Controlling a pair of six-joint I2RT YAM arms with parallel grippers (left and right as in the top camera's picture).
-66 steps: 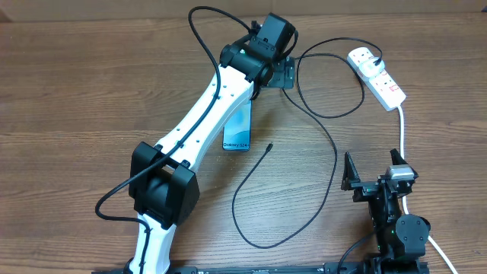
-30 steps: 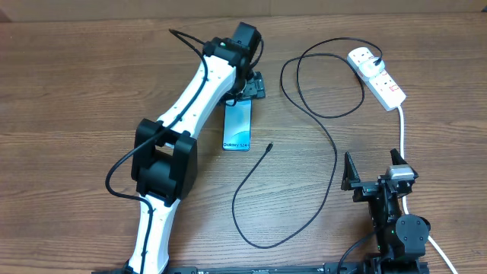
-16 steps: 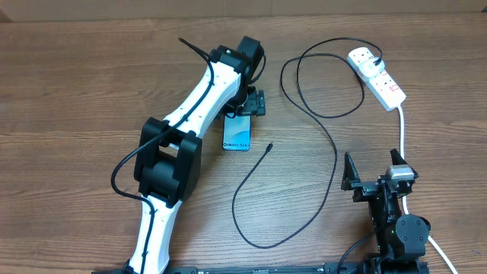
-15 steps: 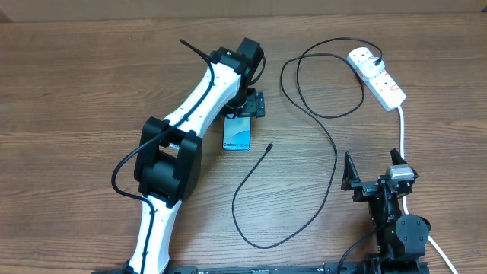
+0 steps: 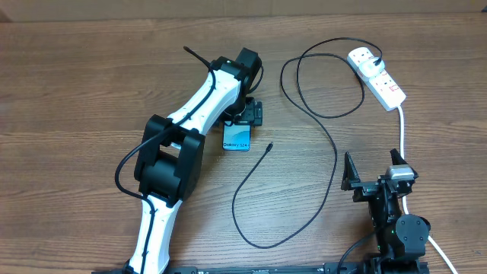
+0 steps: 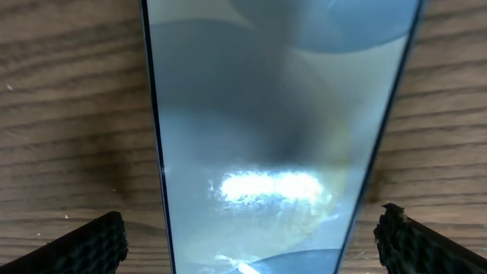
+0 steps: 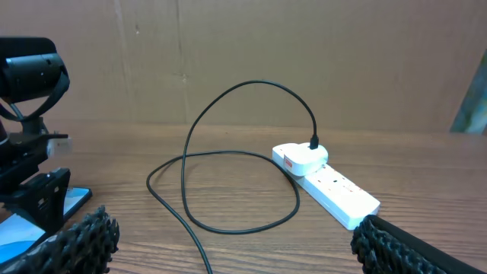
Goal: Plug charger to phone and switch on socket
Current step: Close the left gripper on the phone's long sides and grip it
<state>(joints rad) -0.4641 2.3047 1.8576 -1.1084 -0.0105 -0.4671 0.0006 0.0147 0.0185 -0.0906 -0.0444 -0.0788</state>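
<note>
Phone [image 6: 274, 137] lies straight below our left gripper [image 5: 245, 116], its long axis passing between the wide-open fingers [image 6: 91, 243]; our right gripper [image 5: 372, 166], open too, sits well apart.

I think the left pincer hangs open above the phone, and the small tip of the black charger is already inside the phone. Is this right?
Not quite. The left pincer does hang open above the phone, but the small tip of the charger is not inside it. The overhead view shows the tip lying loose on the table, beside the phone and apart from it.
</note>
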